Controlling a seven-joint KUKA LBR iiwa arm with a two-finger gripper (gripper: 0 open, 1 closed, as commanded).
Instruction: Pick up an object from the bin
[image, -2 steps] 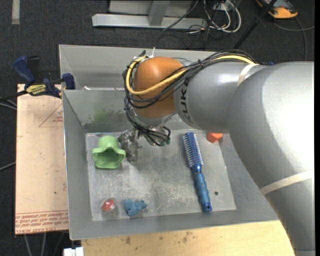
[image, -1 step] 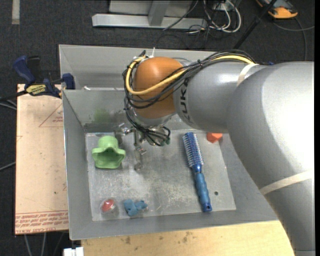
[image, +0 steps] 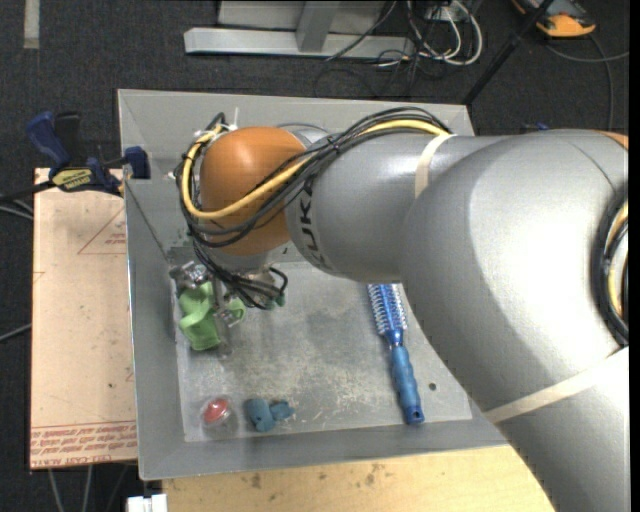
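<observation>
Near the front wall lie a small red thing (image: 215, 410) and a teal lump (image: 267, 412), with a blue brush (image: 398, 350) to their right. Farther in, at the bin's (image: 320, 335) left side, the tool (image: 212, 300) sits at a green plastic piece (image: 200, 322); apart or clamped, I cannot tell. My judgement: grip it centred and lift straight, clear of the left wall.
</observation>
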